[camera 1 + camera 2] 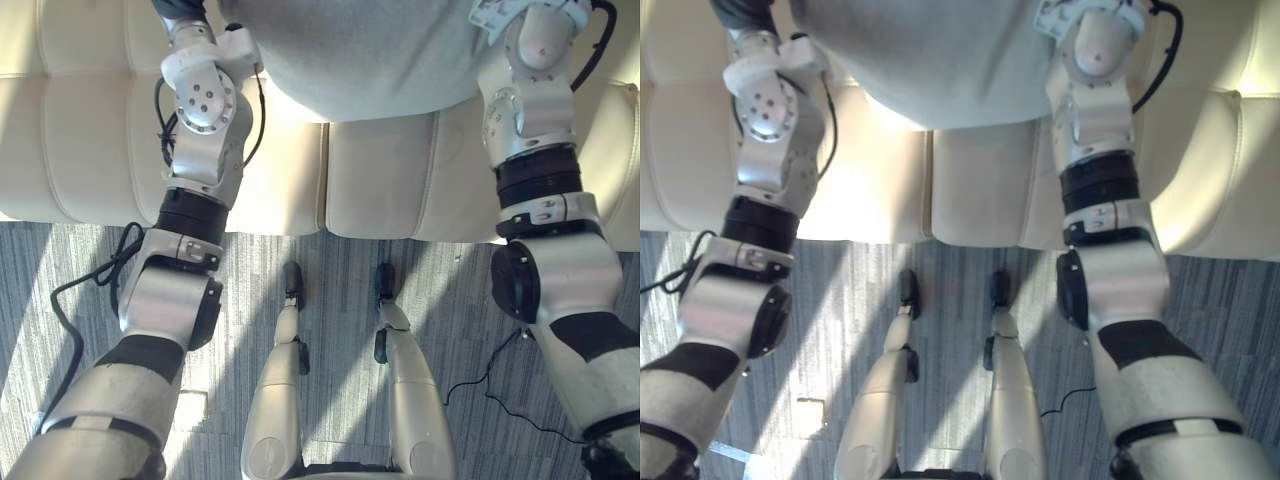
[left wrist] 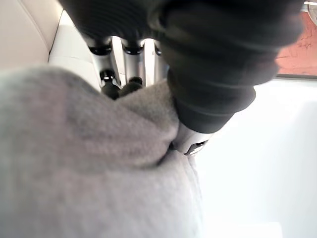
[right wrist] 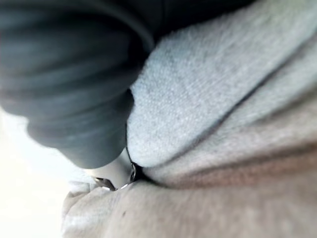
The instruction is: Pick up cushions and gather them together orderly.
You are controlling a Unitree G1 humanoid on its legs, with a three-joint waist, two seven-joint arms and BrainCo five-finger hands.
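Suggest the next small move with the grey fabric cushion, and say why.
Probably lower the grey fabric cushion squarely onto the cream leather sofa seat: the left hand pinches a fold, and the right hand presses its other side.

One grey cushion (image 1: 370, 60); one cream sofa (image 1: 380, 190).

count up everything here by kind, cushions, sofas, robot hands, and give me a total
grey cushion: 1
cream sofa: 1
robot hand: 2 (left robot hand, right robot hand)
total: 4
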